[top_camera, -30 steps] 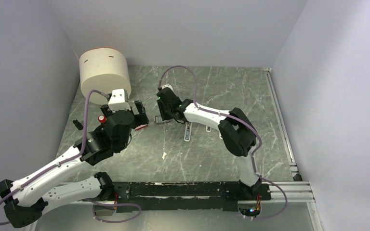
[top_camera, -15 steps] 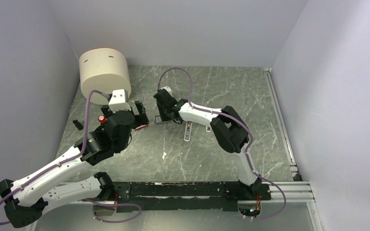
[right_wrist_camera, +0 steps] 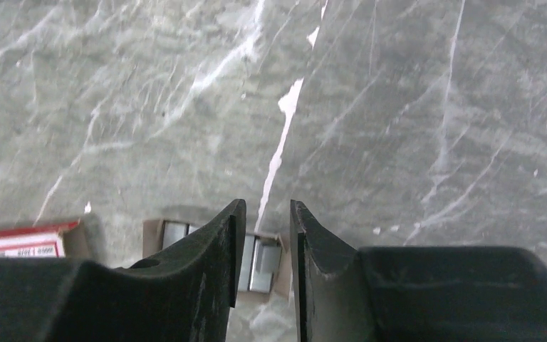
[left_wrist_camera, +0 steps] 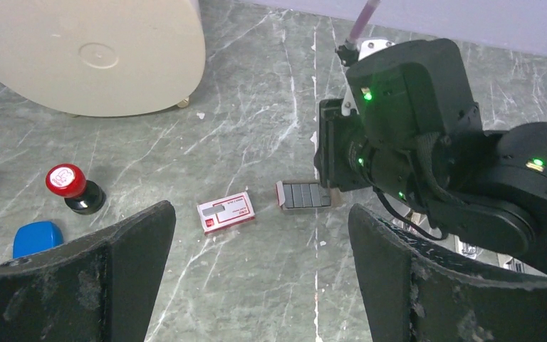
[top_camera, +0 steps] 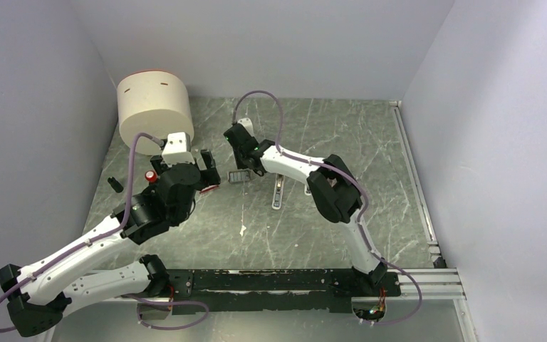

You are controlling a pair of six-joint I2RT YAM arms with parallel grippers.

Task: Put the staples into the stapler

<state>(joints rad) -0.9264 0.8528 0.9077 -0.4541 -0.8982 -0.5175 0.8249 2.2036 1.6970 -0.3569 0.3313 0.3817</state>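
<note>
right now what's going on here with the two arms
The right gripper, jaws slightly apart and empty, is down by one end of the staples. The left gripper hovers wide open nearby, holding nothing. The red-and-white box lies beside the staples; the stapler lies apart, untouched.

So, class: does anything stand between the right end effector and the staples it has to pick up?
Nothing visible does. The right end effector hangs right by the staples, jaws narrowly apart, with no object between the two. The red-and-white box lies off to one side, apart from the staples.
</note>
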